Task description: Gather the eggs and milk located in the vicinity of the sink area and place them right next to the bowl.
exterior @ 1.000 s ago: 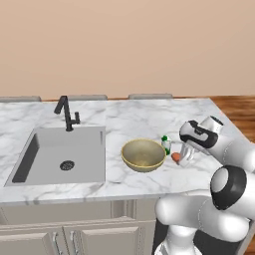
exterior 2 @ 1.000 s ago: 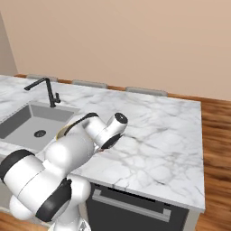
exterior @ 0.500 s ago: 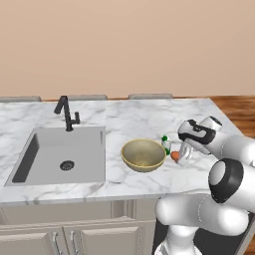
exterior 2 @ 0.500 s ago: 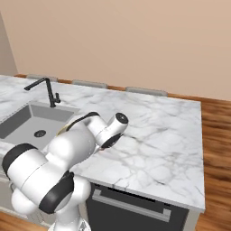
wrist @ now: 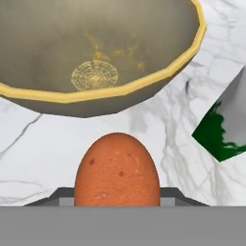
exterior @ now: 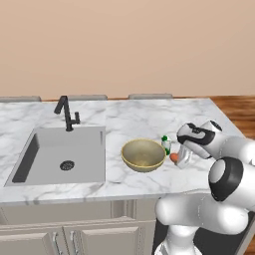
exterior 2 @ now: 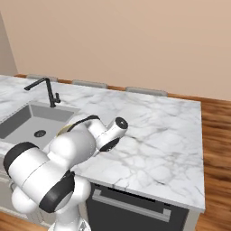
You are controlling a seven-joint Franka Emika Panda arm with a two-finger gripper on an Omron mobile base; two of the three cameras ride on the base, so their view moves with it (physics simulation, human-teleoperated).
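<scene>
The gripper (exterior: 180, 160) is low over the counter (exterior: 129, 117), just to the right of the bowl (exterior: 143, 155). In the hand view an orange-red egg (wrist: 116, 171) sits right between the two dark tips, and the tips are squeezed on its sides. The egg has small dark spots on it. In the left base view the egg (exterior: 174, 158) is a small orange dot at the end of the gripper, close to the counter. I cannot tell if it touches the counter or hangs just above it.

The bowl (wrist: 96, 53) is just past the egg. It is wide and round, with a yellow rim and a ring pattern at the bottom inside. It stands upright on the white marble counter.

The milk (exterior: 166, 144) is a small pale bottle with a green cap. It stands just beside the bowl on the right, and just behind the gripper. In the hand view a pale corner of the milk (wrist: 226, 127) with a green mark shows at the right edge, near the egg.

The sink (exterior: 62, 154) is well to the left of the bowl. It is a grey basin with a round drain (exterior: 66, 165). A black faucet (exterior: 67, 112) stands at its back edge.
</scene>
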